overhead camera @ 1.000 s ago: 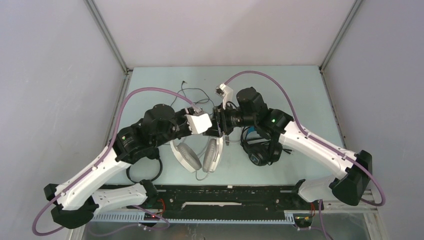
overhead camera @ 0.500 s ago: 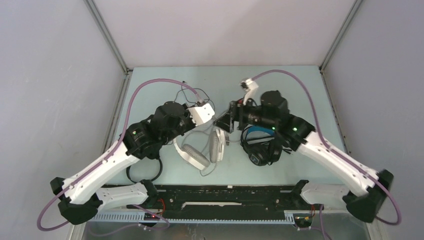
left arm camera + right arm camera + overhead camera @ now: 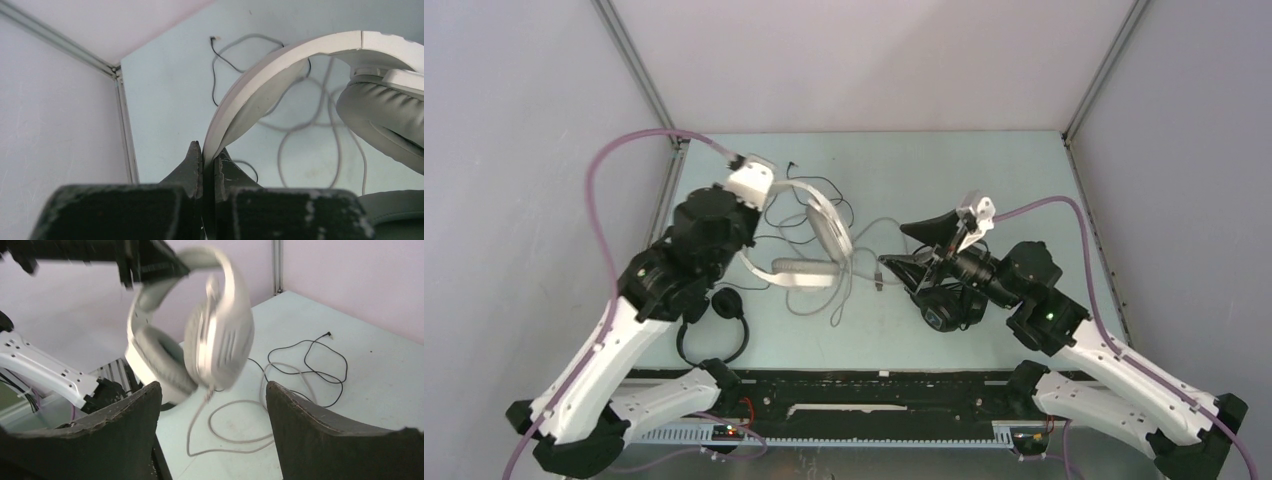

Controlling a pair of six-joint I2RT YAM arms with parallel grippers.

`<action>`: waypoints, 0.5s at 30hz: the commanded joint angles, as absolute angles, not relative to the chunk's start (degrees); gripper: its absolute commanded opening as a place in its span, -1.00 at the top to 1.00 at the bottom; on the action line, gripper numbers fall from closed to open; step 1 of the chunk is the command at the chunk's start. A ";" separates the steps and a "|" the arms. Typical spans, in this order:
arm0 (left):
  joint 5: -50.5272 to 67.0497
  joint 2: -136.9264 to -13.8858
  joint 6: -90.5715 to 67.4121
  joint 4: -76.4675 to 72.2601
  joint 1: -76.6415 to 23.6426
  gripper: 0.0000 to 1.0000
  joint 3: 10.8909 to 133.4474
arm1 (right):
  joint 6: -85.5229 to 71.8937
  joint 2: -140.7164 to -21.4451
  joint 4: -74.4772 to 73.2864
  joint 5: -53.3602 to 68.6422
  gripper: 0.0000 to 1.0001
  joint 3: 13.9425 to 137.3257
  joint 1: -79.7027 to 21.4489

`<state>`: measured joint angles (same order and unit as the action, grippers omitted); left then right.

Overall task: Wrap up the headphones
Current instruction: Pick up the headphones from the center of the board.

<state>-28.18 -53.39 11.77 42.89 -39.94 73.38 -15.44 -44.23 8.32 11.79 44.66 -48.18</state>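
Up left, your left gripper (image 3: 203,159) pinches the white headphones (image 3: 260,70) aloft, cable (image 3: 225,440) dangling for your wide-open right gripper (image 3: 212,390).

Top external view: set high above and behind the arm bases, looking down and away over the whole table (image 3: 1024,170) to the far walls. Left wrist view: very close, sighting along the left gripper (image 3: 204,150) toward the far-left corner. Right wrist view: high over the table, facing left between the spread fingers of the right gripper (image 3: 212,390). All three views share the white-grey headphones (image 3: 827,230) and the table's far-left part.
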 commanded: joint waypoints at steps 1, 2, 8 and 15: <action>-28.91 -49.64 1.66 34.38 -38.46 1.00 82.14 | -8.17 -44.29 20.08 12.82 -0.56 41.55 -50.76; -28.22 -49.25 0.98 34.21 -38.45 1.00 83.19 | -6.61 -44.53 22.12 14.26 -0.56 40.74 -51.68; -25.41 -48.73 -3.43 35.98 -38.40 1.00 89.43 | 4.56 -47.70 28.00 14.09 -0.56 37.98 -58.20; -22.70 -47.95 -6.18 35.57 -38.39 1.00 90.97 | 7.25 -52.85 36.95 13.96 -0.48 36.02 -61.16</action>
<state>-25.34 -48.49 -0.71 40.45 -38.68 87.99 3.31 -50.39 28.45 14.31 36.16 -59.86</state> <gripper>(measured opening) 0.047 0.759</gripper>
